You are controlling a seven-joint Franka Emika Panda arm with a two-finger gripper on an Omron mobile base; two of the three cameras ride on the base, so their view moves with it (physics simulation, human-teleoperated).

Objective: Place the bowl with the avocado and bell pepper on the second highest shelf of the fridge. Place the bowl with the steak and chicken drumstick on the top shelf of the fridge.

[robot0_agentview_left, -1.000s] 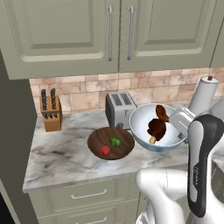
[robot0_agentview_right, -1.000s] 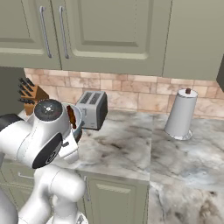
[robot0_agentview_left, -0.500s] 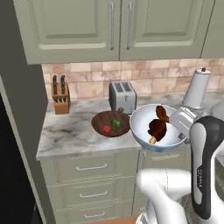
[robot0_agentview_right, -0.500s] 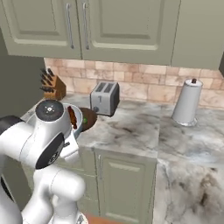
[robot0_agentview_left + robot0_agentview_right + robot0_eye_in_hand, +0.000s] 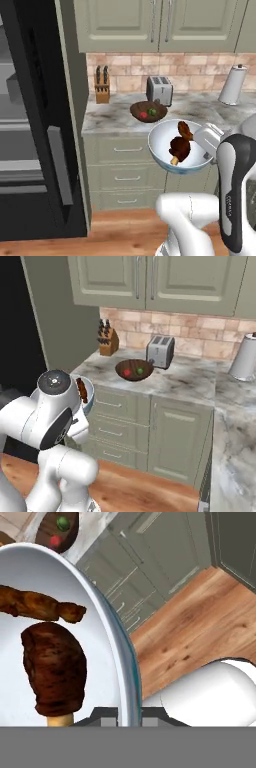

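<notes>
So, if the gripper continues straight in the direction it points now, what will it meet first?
The gripper is shut on the rim of the white bowl, so the bowl itself lies first in its line. Beyond it, the lower cabinet drawers appear next, though depth is hard to judge.

Soft, even rendered light fills all views, with no hard glare. The tall black fridge (image 5: 35, 125) is the darkest area, its interior dim beside the pale green wall cabinets (image 5: 160, 25). The marbled grey surface (image 5: 115, 117) shows only faint shadows. Textures look slightly blurred and low-resolution; the white round bowl (image 5: 75, 637) looms large and soft-edged.
</notes>
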